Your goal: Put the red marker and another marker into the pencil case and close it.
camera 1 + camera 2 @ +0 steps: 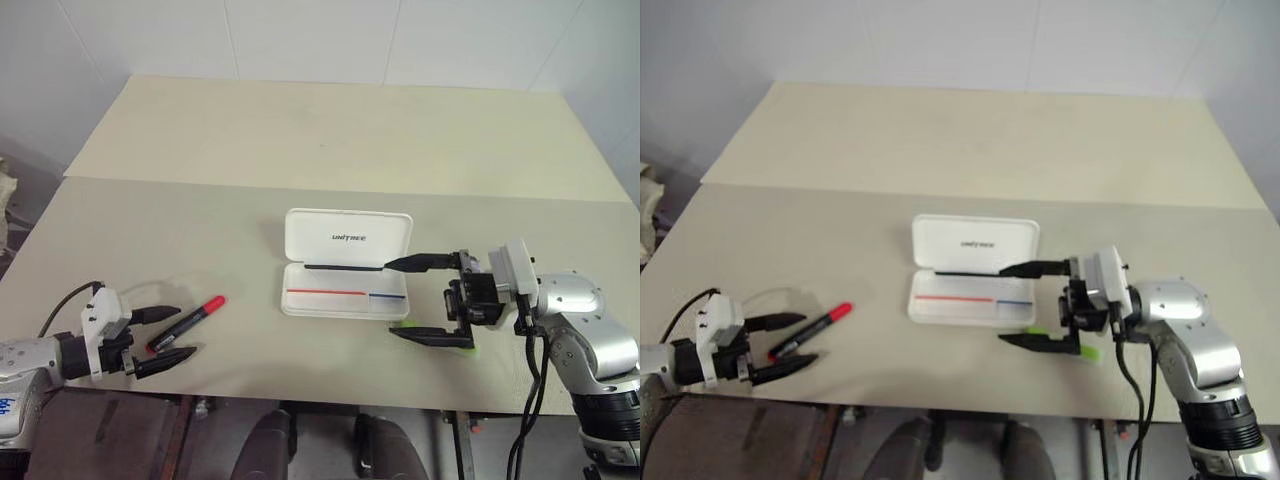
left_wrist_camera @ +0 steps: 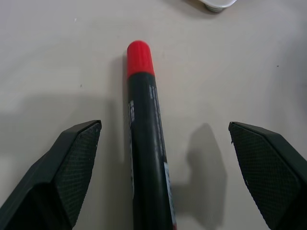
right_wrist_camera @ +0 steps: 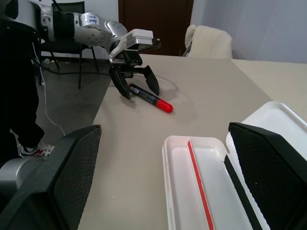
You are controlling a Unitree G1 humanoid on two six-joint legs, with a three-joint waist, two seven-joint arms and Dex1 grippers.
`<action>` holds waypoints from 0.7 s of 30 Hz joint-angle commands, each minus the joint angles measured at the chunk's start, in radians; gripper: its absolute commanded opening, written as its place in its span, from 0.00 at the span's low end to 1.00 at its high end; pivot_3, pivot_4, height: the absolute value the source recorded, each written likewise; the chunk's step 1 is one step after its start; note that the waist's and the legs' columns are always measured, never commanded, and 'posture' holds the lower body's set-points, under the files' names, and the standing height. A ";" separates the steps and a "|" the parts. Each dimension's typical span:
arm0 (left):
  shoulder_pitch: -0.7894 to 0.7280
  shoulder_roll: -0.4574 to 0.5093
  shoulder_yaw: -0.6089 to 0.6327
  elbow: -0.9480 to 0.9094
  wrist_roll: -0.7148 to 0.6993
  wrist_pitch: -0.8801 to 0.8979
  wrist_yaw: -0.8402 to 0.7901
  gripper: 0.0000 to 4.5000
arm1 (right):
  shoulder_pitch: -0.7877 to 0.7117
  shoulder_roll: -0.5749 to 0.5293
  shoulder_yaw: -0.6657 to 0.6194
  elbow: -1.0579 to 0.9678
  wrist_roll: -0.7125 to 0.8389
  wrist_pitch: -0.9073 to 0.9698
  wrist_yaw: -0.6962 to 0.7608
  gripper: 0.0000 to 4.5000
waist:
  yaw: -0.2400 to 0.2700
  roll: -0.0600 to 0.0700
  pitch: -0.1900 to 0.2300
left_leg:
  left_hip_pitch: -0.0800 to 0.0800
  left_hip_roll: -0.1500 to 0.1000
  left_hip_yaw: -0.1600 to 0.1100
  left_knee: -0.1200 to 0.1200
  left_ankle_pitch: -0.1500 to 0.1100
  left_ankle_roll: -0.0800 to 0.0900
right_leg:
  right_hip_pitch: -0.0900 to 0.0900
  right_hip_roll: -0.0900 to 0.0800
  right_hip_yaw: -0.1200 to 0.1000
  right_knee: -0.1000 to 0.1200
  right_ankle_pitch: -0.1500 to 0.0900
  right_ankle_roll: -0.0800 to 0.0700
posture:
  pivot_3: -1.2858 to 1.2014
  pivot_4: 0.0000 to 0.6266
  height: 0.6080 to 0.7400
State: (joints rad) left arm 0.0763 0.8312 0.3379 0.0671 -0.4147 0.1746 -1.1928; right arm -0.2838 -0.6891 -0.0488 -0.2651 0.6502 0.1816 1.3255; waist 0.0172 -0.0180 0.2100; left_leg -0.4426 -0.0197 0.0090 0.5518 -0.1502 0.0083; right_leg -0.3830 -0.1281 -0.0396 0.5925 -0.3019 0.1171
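The step in hand looks like picking up the red marker [image 1: 188, 321]. It lies on the table [image 1: 300, 140], left of the case [image 1: 346, 263]. The left gripper [image 1: 163, 338] is wide open, with one finger on each side of the marker, not pinching it. Next it needs to close on the black barrel.

The case lies open in the middle, lid toward the far side. The right gripper [image 1: 402, 298] is wide open too, holding nothing, just right of the case. The green marker [image 1: 462, 347] peeks out under it.

The table is pale beige. The wall [image 1: 300, 35] behind is white.
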 commanded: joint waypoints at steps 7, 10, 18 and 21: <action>-0.030 -0.008 -0.050 0.071 0.078 -0.043 0.083 0.79 | 0.007 -0.016 -0.039 -0.023 0.021 -0.005 0.003 1.00 | 0.003 0.001 0.000 | 0.000 0.002 0.003 0.002 -0.001 0.000 | 0.000 0.000 0.000 0.000 0.001 0.001 | 0.52 0.24 1.00; -0.025 -0.012 -0.055 0.091 0.088 -0.067 0.100 0.55 | 0.008 -0.017 -0.045 -0.026 0.018 -0.008 -0.005 1.00 | 0.003 0.001 -0.001 | 0.000 0.005 0.008 0.002 -0.001 0.000 | 0.000 0.000 0.000 0.000 0.001 0.000 | 0.52 0.24 1.00; -0.024 -0.016 -0.084 0.111 0.110 -0.144 0.121 0.12 | 0.028 -0.013 -0.057 -0.027 0.008 -0.021 -0.012 1.00 | -0.001 0.006 -0.006 | 0.001 0.015 0.028 0.002 -0.002 0.001 | 0.000 -0.001 0.002 0.000 0.001 0.000 | 0.52 0.24 1.00; -0.044 -0.030 -0.083 0.107 0.097 -0.167 0.133 0.12 | 0.034 -0.011 -0.059 -0.026 0.005 -0.025 -0.012 1.00 | -0.001 0.009 -0.007 | 0.001 0.016 0.029 0.002 -0.003 0.002 | 0.000 -0.001 0.002 0.000 0.001 0.000 | 0.52 0.24 1.00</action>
State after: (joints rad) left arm 0.0235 0.8168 0.2762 0.1671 -0.3386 0.0161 -1.0630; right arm -0.2533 -0.6943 -0.0851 -0.2654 0.6468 0.1740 1.3168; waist 0.0166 -0.0089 0.2028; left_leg -0.4413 -0.0036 0.0395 0.5544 -0.1528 0.0099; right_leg -0.3830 -0.1291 -0.0375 0.5921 -0.3004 0.1176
